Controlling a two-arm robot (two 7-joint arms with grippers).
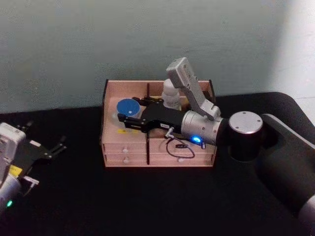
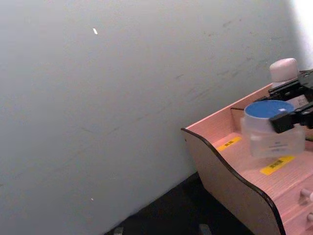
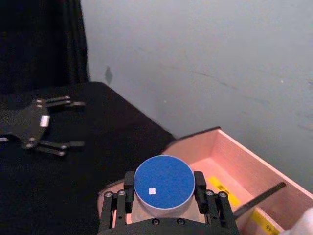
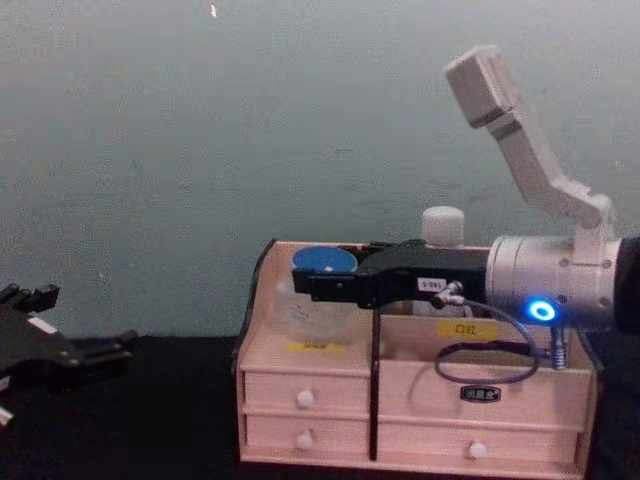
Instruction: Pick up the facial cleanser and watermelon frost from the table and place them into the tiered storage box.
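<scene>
- My left gripper (image 3: 73,124) sits at the far left, low over the black table (image 1: 74,196) and well apart from everything else. Its fingers are spread with nothing between them.
- The tiered storage box (image 1: 197,158) stands against the grey wall (image 1: 59,49), to the right of that gripper. It has pink wood, dark edges, yellow labels and white-knobbed drawers along its front.
- The watermelon frost (image 1: 128,107) is in the box's left half, left of the dark centre divider, with its blue lid facing up. I cannot tell whether its clear base rests on the compartment floor or hangs just above it.
- My right gripper (image 1: 129,114) is pinching that jar, with one black finger (image 3: 128,182) pressed to each side just below the lid.
- The facial cleanser (image 4: 443,225) stands upright in the rear compartment of the box's right half. Its rounded white cap rises behind my right wrist, which hides most of the bottle.
- My right arm reaches in from the right and lies across the top of the box's right half.
</scene>
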